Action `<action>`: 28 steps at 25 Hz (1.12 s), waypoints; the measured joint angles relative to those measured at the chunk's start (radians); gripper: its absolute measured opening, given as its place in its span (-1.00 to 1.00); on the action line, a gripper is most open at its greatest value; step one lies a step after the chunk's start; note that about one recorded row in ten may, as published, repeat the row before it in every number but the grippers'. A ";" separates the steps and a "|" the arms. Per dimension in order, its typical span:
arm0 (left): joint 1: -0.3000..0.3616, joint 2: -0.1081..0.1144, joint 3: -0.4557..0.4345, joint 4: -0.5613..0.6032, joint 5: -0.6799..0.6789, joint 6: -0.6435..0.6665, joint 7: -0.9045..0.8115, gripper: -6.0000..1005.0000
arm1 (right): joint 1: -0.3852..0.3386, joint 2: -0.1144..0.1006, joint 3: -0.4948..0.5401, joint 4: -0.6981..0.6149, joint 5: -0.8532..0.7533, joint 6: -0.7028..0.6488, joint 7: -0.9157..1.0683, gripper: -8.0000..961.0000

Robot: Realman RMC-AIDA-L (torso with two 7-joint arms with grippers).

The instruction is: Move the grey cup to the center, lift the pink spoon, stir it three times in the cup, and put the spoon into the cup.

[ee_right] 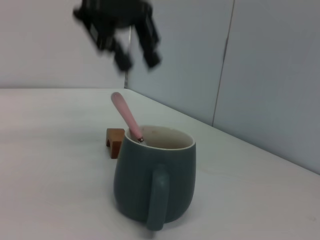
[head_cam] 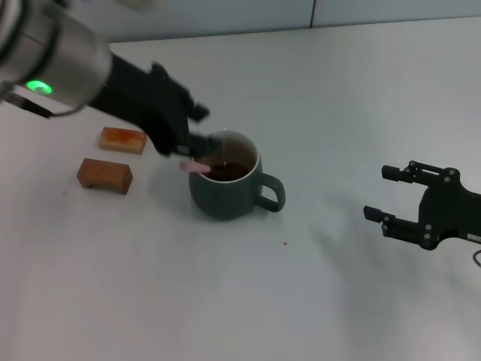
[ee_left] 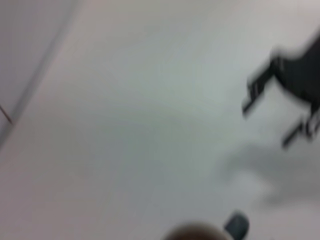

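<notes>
Counter: we see a plain white counter with pale wall panels behind it.
Left claw: our left claw hangs just above the grey cup's rim on its left side; in the right wrist view its fingers stand apart, clear of the spoon and holding nothing.
Pink spoon: the pink spoon stands in the cup, bowl end down inside, and its pale pink handle leans out over the rim toward the left claw, tilted rather than upright. We see a gap between the handle tip and the fingers above it.
Grey cup: the grey cup sits upright near the center of the counter, dark liquid inside, with its loop handle pointing to our right.
Brown blocks: two brown blocks lie to the left of the cup, well apart from it, one behind the other.
Right claw: our right claw waits low over the counter at the right, well apart from the cup, fingers spread and holding nothing.
</notes>
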 joint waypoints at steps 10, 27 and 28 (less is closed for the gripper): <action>0.153 0.004 -0.457 -0.348 -0.684 -0.038 0.202 -0.03 | 0.004 -0.001 0.000 0.000 0.001 0.007 0.000 0.44; 0.340 0.003 -0.556 -0.905 -0.883 0.098 1.212 0.07 | -0.001 -0.001 0.028 0.004 0.016 -0.036 0.019 0.44; 0.356 0.003 -0.555 -0.947 -0.875 0.100 1.303 0.08 | -0.002 -0.001 0.028 0.007 0.015 -0.042 0.020 0.44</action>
